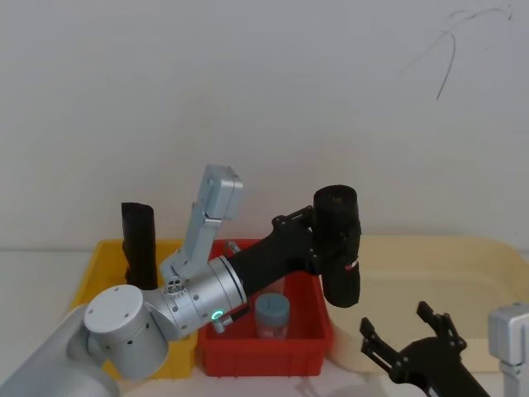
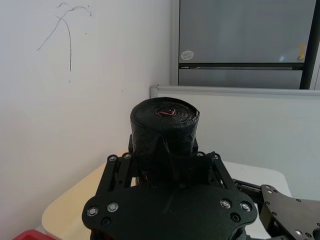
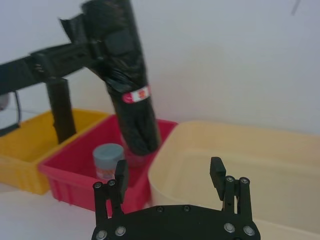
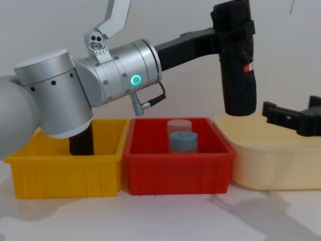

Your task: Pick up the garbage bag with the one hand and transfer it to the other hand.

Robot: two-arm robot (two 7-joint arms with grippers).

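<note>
The pick-up was judged done: the garbage bag (image 1: 339, 248) was held upright in the clenched left pincer (image 1: 312, 238), raised above the red bin's (image 1: 248, 351) right edge. The handover was not yet made; the right pincer (image 1: 398, 324) was spread open below, apart.

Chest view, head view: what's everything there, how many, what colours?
yellow bin: 1, yellow, left
red bin: 1, red, middle
cream tray: 1, cream, right
plain roll: 1, black, standing in yellow bin
blue-grey jar: 1, blue-grey, in red bin
clear jar: 1, clear, behind blue-grey jar
garbage bag: 1, black, red-and-white label, held upright above red bin's right edge
left gripper: 1, black, shut on garbage bag
right gripper: 1, black, open, low near cream tray
</note>
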